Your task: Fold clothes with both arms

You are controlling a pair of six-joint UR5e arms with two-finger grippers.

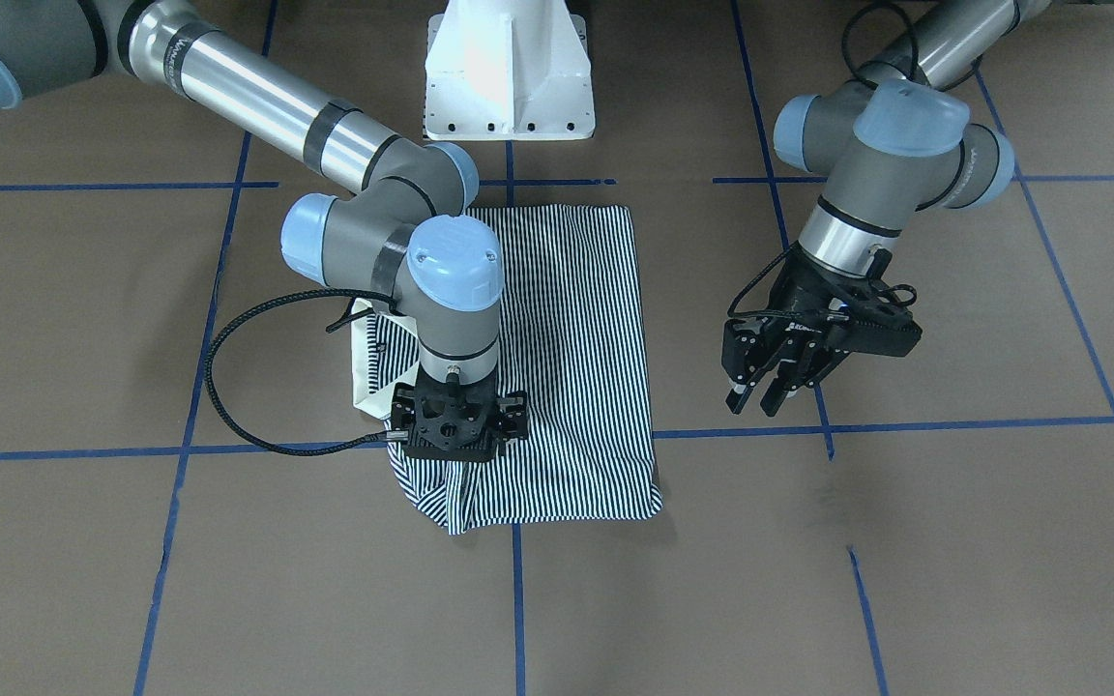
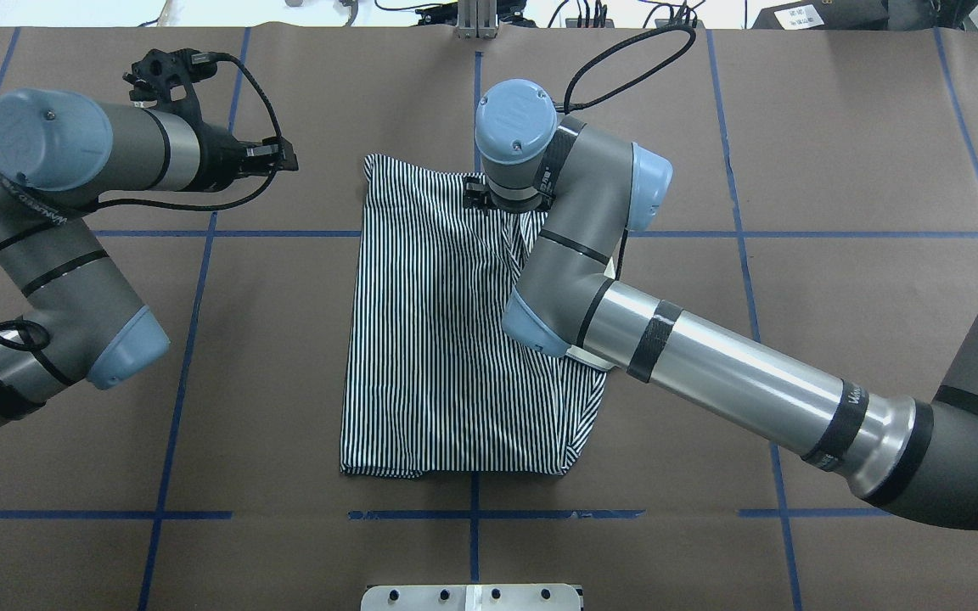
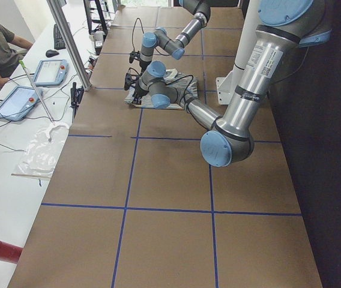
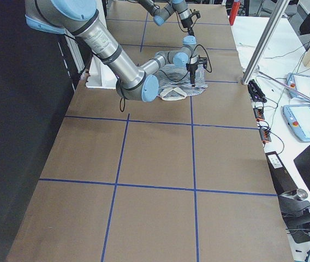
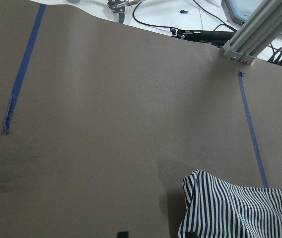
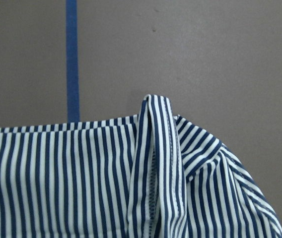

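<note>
The shirt (image 1: pixel 576 338) lies flat on the tabletop (image 1: pixel 905 580), straight in front of the white base (image 1: pixel 509 77), folded to a long rectangle. The right pincer (image 1: pixel 460 435) is down on the shirt corner farthest from the base, on the right-arm side. Its fingers are hidden under the wrist, so I cannot tell if it grips the cloth. The left pincer (image 1: pixel 755 398) hangs empty with jaws apart above bare tabletop, about as far from the base, but off the shirt on the other side.

The risk, as I judge it: if only the right arm lifts, the far edge will rise at one corner and the fold will go skew. The cloth there is bunched, with a raised ridge (image 6: pixel 153 148) of hem, so the pincer may take one layer only, or too many, and the lower layers can slide apart.

The fabric is a thin, soft knit with fine navy-and-white stripes, and it wrinkles easily. A cream collar (image 1: pixel 361 372) shows at the right-arm side. The tabletop is matt brown paper with blue tape lines (image 1: pixel 905 425)
</note>
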